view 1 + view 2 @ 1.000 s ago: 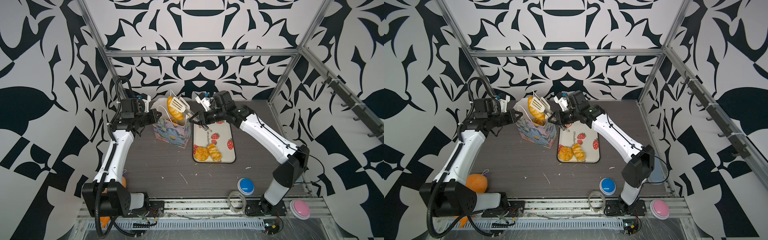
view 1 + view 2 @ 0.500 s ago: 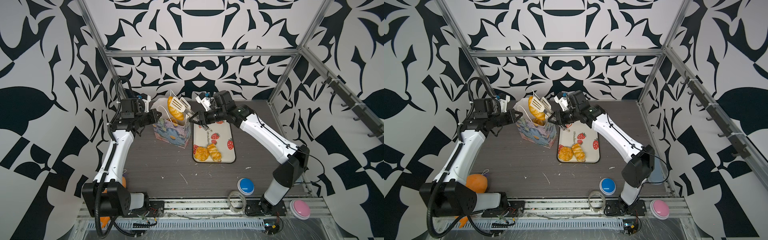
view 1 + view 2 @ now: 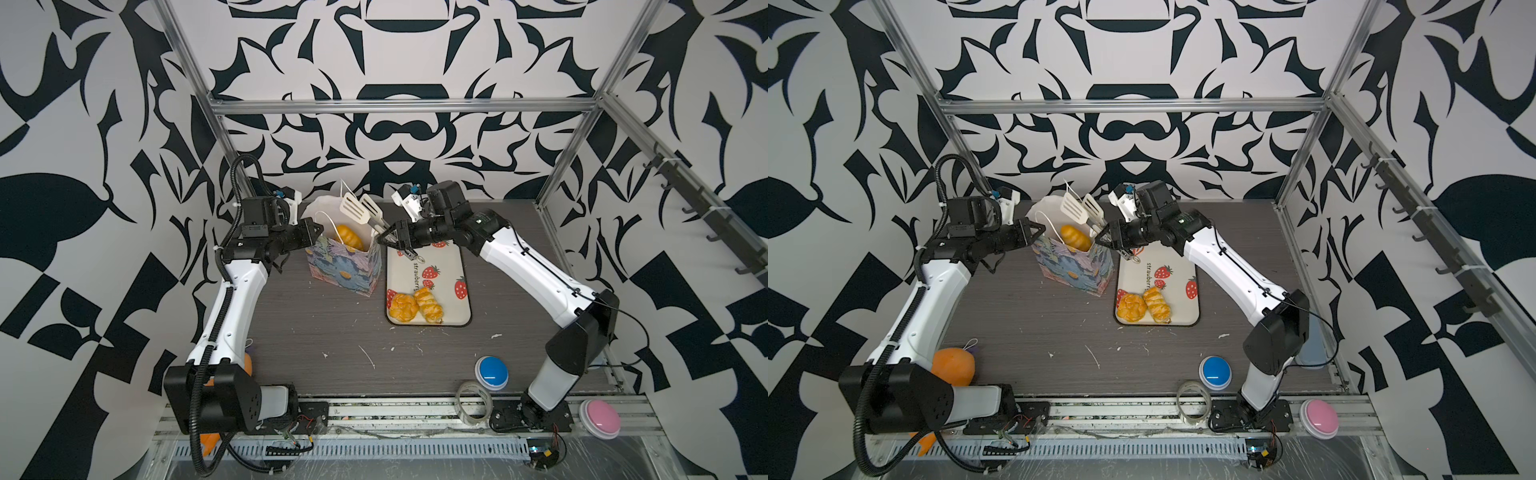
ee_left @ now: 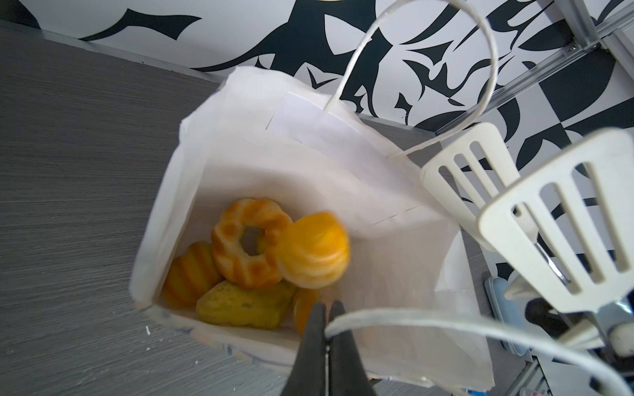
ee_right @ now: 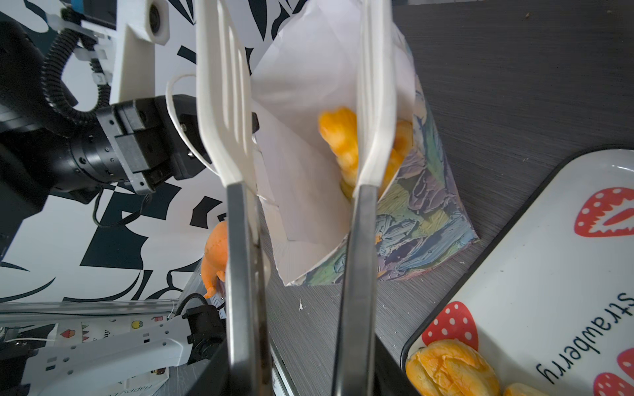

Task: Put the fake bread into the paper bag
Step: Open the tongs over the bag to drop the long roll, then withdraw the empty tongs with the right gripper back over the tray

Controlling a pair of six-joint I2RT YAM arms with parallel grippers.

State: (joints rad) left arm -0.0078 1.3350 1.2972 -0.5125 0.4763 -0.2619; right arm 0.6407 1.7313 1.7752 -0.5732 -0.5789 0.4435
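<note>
Front edge: tape roll (image 3: 473, 401), blue button (image 3: 491, 372), pink button (image 3: 599, 419). An orange plush (image 3: 953, 365) sits by the left arm's base. The table (image 3: 316, 324) is dark grey with white scraps scattered on it.

Further in, the tray (image 3: 449, 305), strawberry print, lies flat just right of the bag. Two bread pieces sit on its near end, side by side and touching: a bun (image 3: 402, 306) and a loaf (image 3: 429, 305).

The bag (image 3: 345, 270), floral print, stands upright with its mouth open and white lining showing. More bread lies at the bottom, seen in the left wrist view: a ring (image 4: 250, 241), a striped piece (image 4: 190, 272) beside it and a wedge (image 4: 243, 303) under them. A blurred round piece (image 4: 314, 250) overlaps the ring's edge; whether it touches cannot be told. Both top views show one orange piece through the mouth.

The left gripper (image 4: 327, 308) is at the bag's left rim, jaws pinched tight on the white cord handle (image 4: 394, 317). The cord runs out from between the fingers.

The right gripper (image 3: 390, 244) is at the bag's upper right corner, clamped on the metal arms of the tongs (image 3: 361, 210). The white slotted blades stand apart, tilted up over the far side of the mouth. In the right wrist view the blurred bread shows inside the bag, past the blades.
</note>
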